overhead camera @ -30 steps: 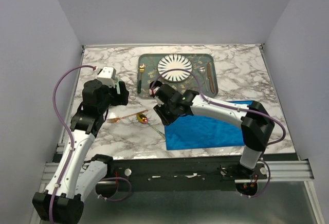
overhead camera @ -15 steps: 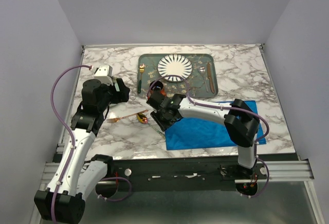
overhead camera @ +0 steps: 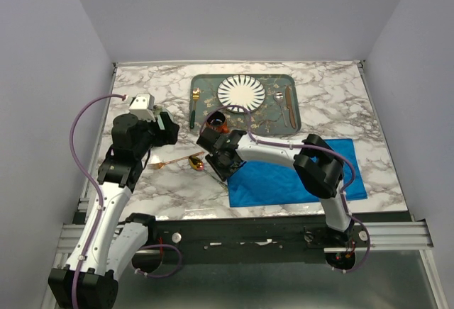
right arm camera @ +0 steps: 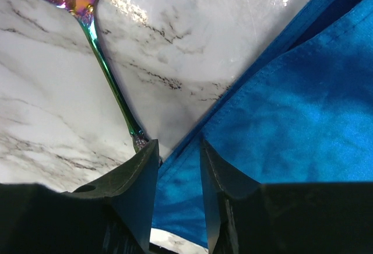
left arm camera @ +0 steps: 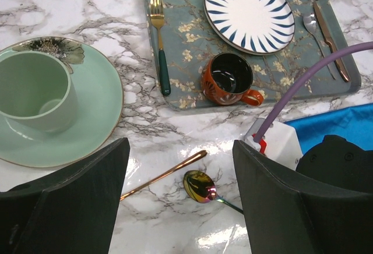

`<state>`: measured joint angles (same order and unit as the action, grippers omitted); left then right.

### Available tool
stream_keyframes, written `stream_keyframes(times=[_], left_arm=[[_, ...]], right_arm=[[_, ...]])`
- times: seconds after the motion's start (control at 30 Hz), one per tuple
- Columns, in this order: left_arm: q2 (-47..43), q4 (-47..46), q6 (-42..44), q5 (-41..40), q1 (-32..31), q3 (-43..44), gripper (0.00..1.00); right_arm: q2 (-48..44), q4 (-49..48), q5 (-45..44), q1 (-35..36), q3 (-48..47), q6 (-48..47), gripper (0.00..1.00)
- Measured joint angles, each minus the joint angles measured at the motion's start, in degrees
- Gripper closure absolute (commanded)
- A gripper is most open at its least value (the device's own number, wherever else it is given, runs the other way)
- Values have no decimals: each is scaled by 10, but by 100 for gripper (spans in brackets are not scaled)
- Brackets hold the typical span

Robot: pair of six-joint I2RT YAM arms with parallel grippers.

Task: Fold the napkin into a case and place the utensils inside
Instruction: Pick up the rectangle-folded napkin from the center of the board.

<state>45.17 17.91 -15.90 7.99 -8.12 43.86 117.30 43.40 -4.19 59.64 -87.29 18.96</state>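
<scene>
Worktop [overhead camera: 177, 188]: white marble with grey veining, standing inside pale grey walls.

Napkin [overhead camera: 298, 178]: bright blue cloth, lying flat and folded over on the near right part of the worktop.

Fork [left arm camera: 166, 173]: slim, copper-pink, lying on bare marble left of the napkin, near the saucer.

Spoon [left arm camera: 201, 185]: iridescent gold bowl lying just beside one end of the fork. Its thin handle is running toward the napkin's left edge and ending just beside the cloth.

Right gripper [right arm camera: 178, 169]: hanging low over the napkin's left edge, jaws standing narrowly apart with the hem showing in the gap. It is holding nothing that can be seen.

Left gripper [left arm camera: 178, 190]: hovering above fork and spoon, jaws standing wide apart, carrying nothing.

Saucer [left arm camera: 96, 111]: pale green, gold-rimmed, sitting at the left and bearing a matching cup [left arm camera: 35, 94].

Tray [left arm camera: 189, 44]: grey-green, blossom-patterned, sitting at the far side. It is carrying a striped plate [left arm camera: 250, 12], an orange mug [left arm camera: 227, 79], a green-handled gold fork [left arm camera: 158, 44], a brown-handled knife and a silver spoon.
</scene>
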Motion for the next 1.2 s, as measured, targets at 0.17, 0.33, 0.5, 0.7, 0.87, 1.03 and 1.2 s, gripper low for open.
stream_keyframes(times=[0.17, 0.33, 0.5, 0.7, 0.87, 1.03, 1.2], left_arm=[[0, -1, 0, 5, 3, -10, 18], [-1, -3, 0, 9, 7, -12, 18], [-2, -3, 0, 15, 10, -12, 19], [-2, -4, 0, 20, 13, -12, 19], [-1, -7, 0, 22, 14, -12, 19], [3, -9, 0, 28, 14, -12, 20], [8, -12, 0, 36, 14, -12, 20]], right_arm=[[13, 2, -6, -1, -5, 5, 61], [14, 2, -7, -5, -5, 8, 66], [16, 4, 0, -15, -6, 12, 72], [23, 16, 14, -26, -15, 16, 99], [27, 24, 34, -38, -23, 16, 99], [26, 25, 40, -43, -23, 13, 99], [0, 23, 62, -51, -18, 3, 100]])
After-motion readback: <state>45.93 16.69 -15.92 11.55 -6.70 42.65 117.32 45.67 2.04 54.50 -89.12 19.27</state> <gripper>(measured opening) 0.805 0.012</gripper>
